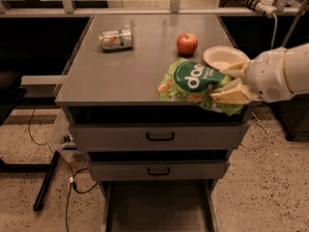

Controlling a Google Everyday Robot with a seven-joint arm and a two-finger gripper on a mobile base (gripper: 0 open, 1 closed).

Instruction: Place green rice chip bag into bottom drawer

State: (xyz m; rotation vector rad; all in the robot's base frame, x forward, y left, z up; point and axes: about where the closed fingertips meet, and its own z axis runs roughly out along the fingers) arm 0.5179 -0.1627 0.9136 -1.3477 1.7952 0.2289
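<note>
The green rice chip bag (195, 83) is a crinkly light-green pouch with a dark green round logo. It hangs in the air over the front right edge of the cabinet top. My gripper (231, 83) reaches in from the right and is shut on the bag's right end, one cream finger above and one below. The bottom drawer (157, 208) is pulled out at the lower middle of the view, a shallow grey tray showing nothing inside. The bag is well above it and to the right.
On the cabinet top (135, 62) lie a small green-and-white can (116, 39) on its side, a red apple (187, 43) and a white bowl (224, 57). Two upper drawers with black handles (160, 137) are closed. Cables and a black leg lie on the floor at left.
</note>
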